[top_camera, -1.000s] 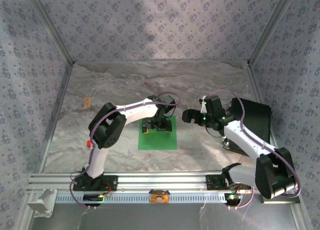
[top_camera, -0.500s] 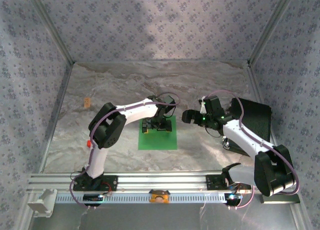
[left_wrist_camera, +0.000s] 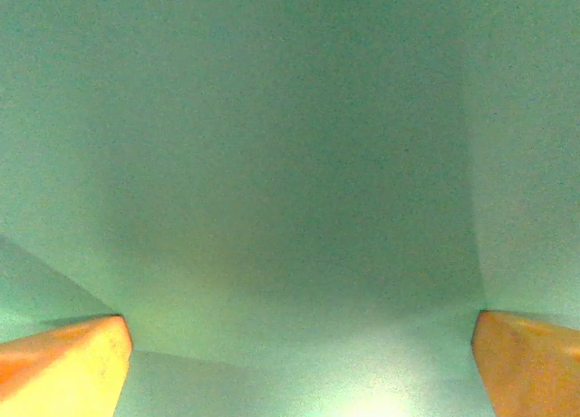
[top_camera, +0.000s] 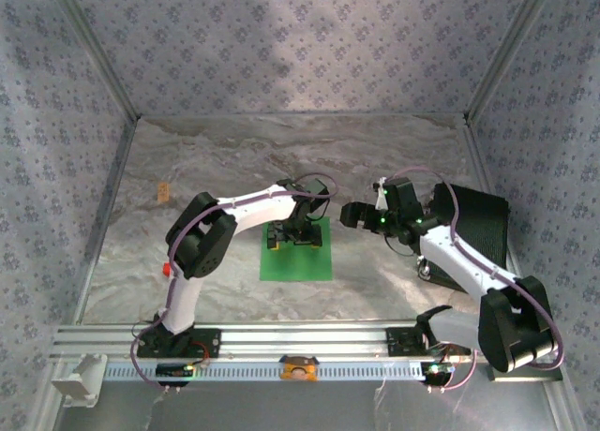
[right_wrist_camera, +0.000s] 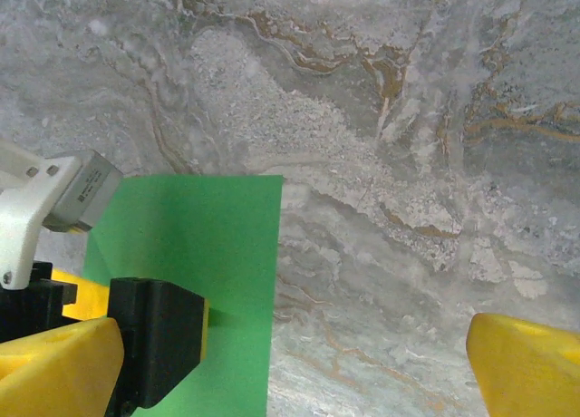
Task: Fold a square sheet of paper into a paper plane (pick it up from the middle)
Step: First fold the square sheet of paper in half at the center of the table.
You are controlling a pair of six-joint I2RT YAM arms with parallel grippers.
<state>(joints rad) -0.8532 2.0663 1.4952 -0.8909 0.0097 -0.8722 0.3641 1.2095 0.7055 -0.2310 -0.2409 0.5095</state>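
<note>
Closing in on the square sheet of paper [top_camera: 296,262], flat mid-table.
Nudged right gripper [top_camera: 349,214] left, wide open, empty; kept left gripper [top_camera: 293,236] low on its far half, spread, nothing pinched yet.

Marbled grey table [top_camera: 394,159]; square sheet of paper [top_camera: 305,264] flat mid-table; small red block [top_camera: 166,269] left

Top cam: high, behind me, facing down and forward across worktop [top_camera: 394,159]. Left wrist cam: straight down, very near square sheet of paper [left_wrist_camera: 290,163]. Right wrist cam: farther up, down onto worktop, catching sheet's corner. All three share that sheet.
</note>
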